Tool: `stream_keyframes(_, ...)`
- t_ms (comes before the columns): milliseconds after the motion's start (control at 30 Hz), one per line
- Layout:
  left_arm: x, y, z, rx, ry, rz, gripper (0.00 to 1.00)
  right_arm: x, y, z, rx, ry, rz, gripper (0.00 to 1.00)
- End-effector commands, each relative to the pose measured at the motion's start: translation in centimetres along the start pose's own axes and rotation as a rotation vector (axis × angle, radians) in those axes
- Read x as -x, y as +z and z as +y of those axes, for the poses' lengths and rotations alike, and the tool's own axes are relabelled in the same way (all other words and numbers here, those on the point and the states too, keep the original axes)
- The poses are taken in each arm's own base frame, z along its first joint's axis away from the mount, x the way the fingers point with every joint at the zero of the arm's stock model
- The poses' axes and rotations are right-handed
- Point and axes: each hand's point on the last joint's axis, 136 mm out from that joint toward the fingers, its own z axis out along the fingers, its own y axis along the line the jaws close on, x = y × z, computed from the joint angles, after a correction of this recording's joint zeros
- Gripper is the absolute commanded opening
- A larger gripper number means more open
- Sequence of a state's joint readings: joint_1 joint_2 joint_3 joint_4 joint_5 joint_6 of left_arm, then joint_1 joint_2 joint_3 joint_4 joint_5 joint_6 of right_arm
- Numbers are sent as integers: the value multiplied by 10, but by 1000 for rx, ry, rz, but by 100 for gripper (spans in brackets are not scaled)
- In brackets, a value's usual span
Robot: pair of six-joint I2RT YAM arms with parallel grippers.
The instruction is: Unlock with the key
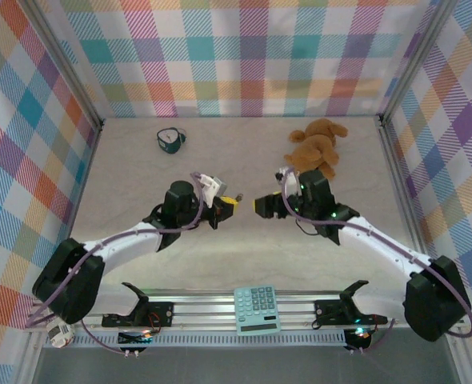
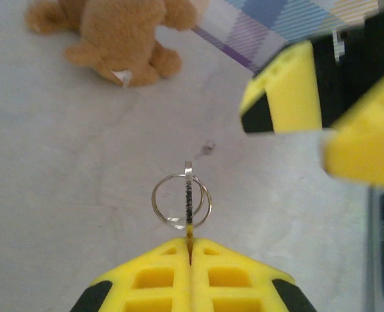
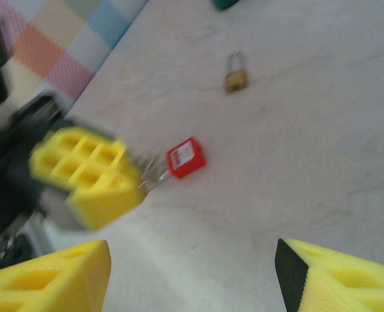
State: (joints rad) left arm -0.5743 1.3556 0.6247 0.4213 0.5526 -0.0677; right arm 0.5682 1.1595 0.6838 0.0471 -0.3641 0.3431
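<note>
Above the middle of the pale grey table (image 1: 244, 260), the left gripper (image 2: 191, 252) has its yellow jaws pressed together on the small flat silver key (image 2: 189, 198), which stands edge-on with a thin wire ring (image 2: 163, 201). The right gripper (image 3: 192, 260) faces it, jaws wide apart, holding nothing. A red square padlock (image 3: 186, 157) is just beside the key's end.
</note>
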Motion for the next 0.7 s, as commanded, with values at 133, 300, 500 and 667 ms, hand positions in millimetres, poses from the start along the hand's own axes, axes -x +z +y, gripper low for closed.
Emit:
stream_keyframes(133,-9,2,-41,-273,-136,135,0,15,-9,42,273,-160,-43,61)
stream_keyframes(300,-6,0,-49,-311,-139,146,0,12,-4,39,295,-151,-16,55)
stream_keyframes(500,-6,-2,-52,-328,-145,151,0,12,1,41,330,-137,7,44)
stream_keyframes(667,-5,-2,-54,-344,-148,154,0,9,2,44,362,-131,19,41)
